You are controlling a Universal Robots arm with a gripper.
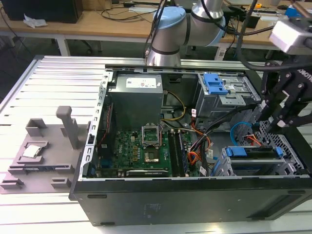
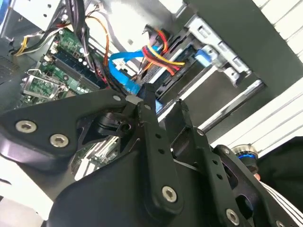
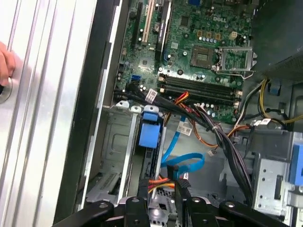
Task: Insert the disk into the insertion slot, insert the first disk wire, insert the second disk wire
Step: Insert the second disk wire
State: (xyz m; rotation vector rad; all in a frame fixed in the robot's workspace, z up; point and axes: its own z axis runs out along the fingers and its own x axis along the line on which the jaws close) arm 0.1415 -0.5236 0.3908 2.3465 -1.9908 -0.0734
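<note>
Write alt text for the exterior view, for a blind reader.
A robot arm's gripper hangs over the exterior view's right end of an open computer case, close to the insertion slot, where the disk sits. The case lies on a slotted metal table.

Bright, even overhead light washes the ribbed table (image 1: 53, 83) pale; the computer case (image 1: 195, 209) interior lies in soft shadow. In the second wrist view the gripper (image 2: 163, 101) reads dark.

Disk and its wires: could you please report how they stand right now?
End effector low beside blue cable. Disk seated in insertion slot. Red-yellow wire bundle close alongside.
</note>
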